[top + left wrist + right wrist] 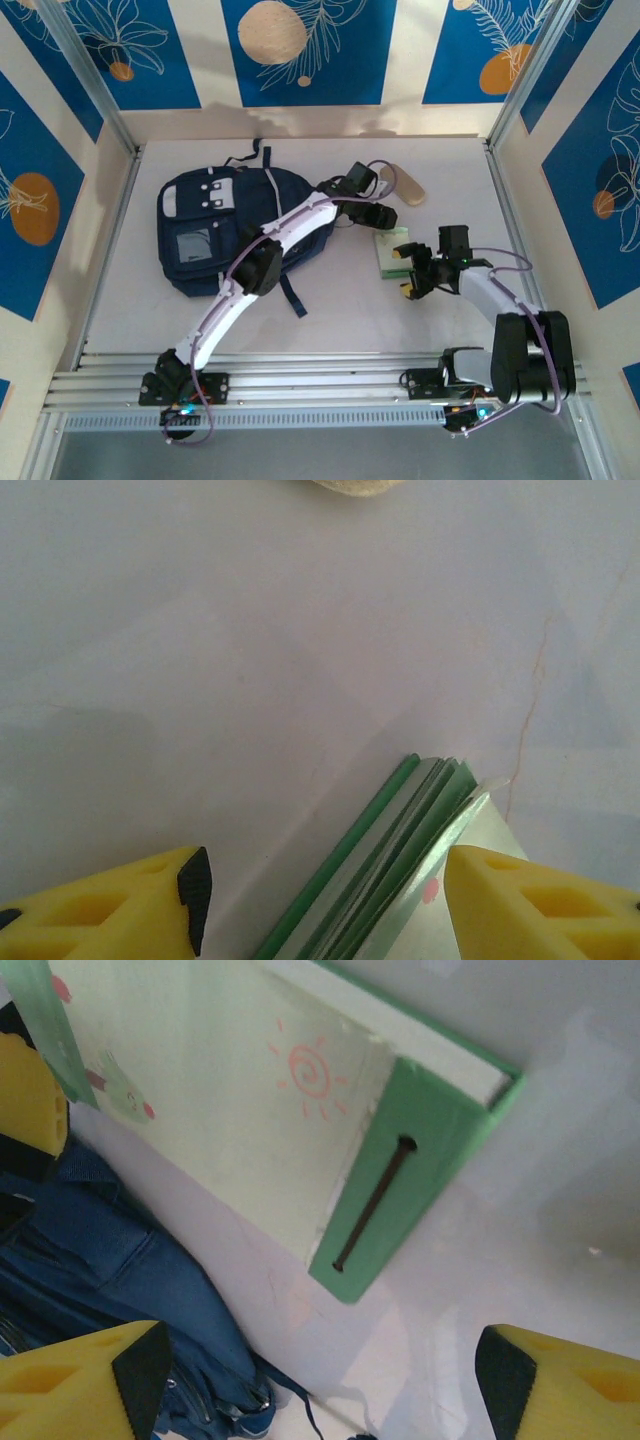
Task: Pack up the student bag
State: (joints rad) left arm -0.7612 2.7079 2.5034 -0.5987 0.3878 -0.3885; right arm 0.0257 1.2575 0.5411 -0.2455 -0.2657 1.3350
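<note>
The student bag [200, 235], navy with white patches, lies flat at the left of the table, and its blue fabric and zipper also fill the lower left of the right wrist view [110, 1280]. A pale green notebook [390, 250] with a sun drawing [230, 1100] lies to the bag's right. My left gripper [385, 224] reaches over the bag and stands open astride the notebook's page edges [390, 870]. One yellow finger [530, 900] is over the cover; the other is apart. My right gripper [404, 272] is open just in front of the notebook, its jaws [320, 1390] holding nothing.
A beige oblong object [405, 186] lies behind the notebook, its edge at the top of the left wrist view [355, 485]. A dark bag strap [293, 295] trails toward the front. Metal frame posts and patterned walls bound the white table [440, 330].
</note>
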